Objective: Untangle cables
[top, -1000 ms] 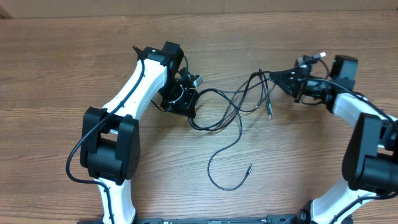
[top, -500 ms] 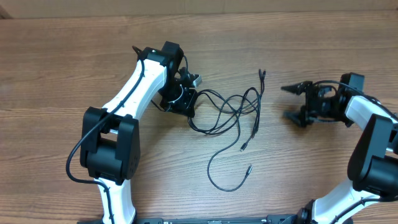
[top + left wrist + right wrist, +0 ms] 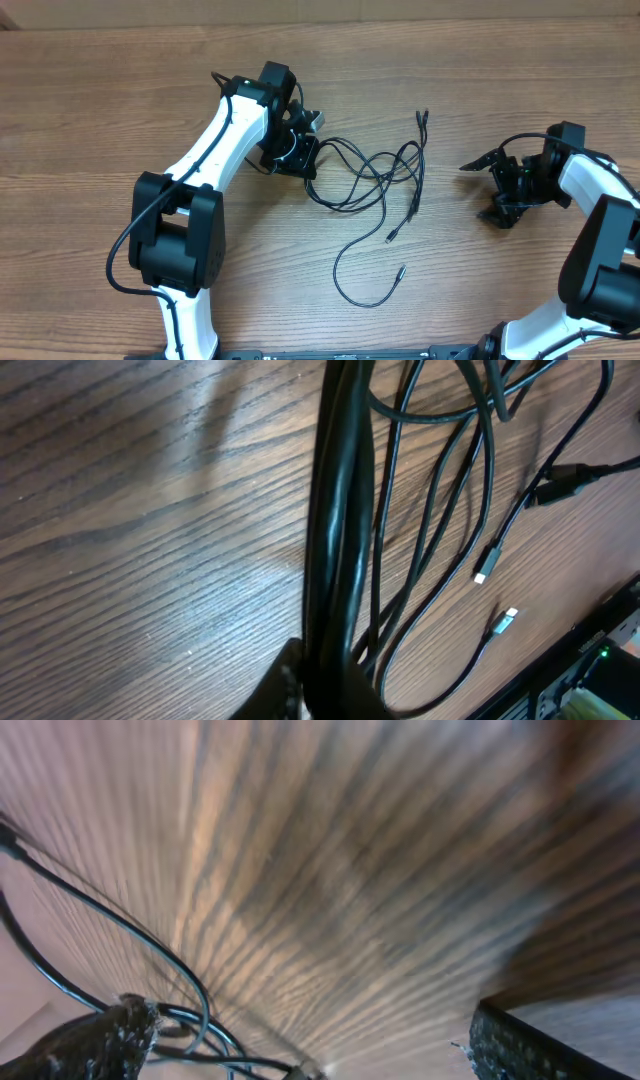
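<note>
The cables (image 3: 372,178), light and floppy by the look of them, lay tangled mid-table, left gripper (image 3: 296,158) pinched nearly shut on their left end, right gripper (image 3: 486,190) gaping empty off right, so I'd reckon grabbing by a loose plug (image 3: 390,238) was easiest.

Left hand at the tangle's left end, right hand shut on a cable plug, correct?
No: the overhead view shows the right hand open, holding nothing, apart from the cables. The left hand is at the tangle's left end.
</note>
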